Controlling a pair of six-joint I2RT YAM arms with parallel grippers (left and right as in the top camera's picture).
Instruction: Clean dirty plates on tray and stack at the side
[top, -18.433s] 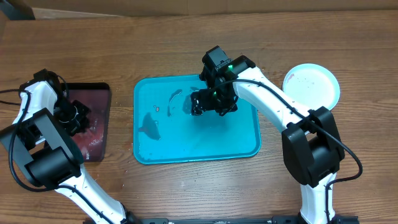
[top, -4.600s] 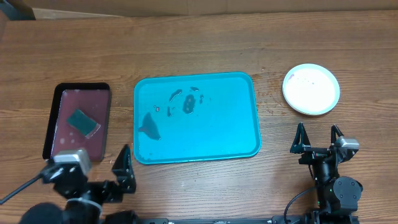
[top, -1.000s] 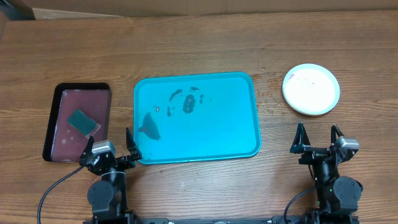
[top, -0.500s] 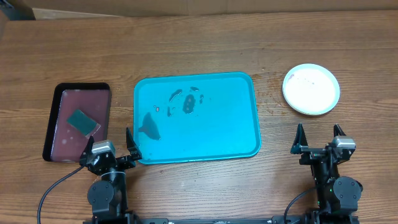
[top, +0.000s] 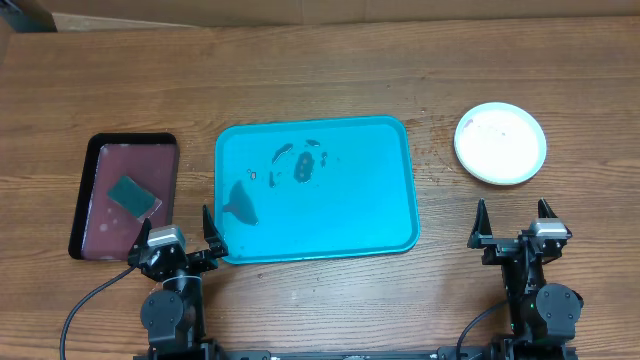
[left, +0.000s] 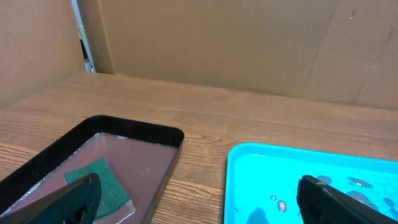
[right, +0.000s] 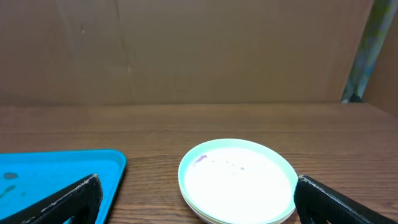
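Wood table (top: 300, 70), cardboard wall (left: 217, 43) behind. Turquoise tray (top: 385, 205) mid-frame, with no plates on it, only dark smears (top: 300, 165) and droplets in its upper-left part. Maroon tray (top: 100, 232) at far left. Plates (top: 500, 143) stacked at upper right, well off the tray; rim looks layered, count unclear. Left gripper (top: 177, 232) and right gripper (top: 512, 215) sit at the bottom edge, both spread wide, empty. Sponge (top: 134, 194) lies in the maroon tray. Reads as stacking done. Next move, if any, is to re-wipe the faint specks on the top plate.
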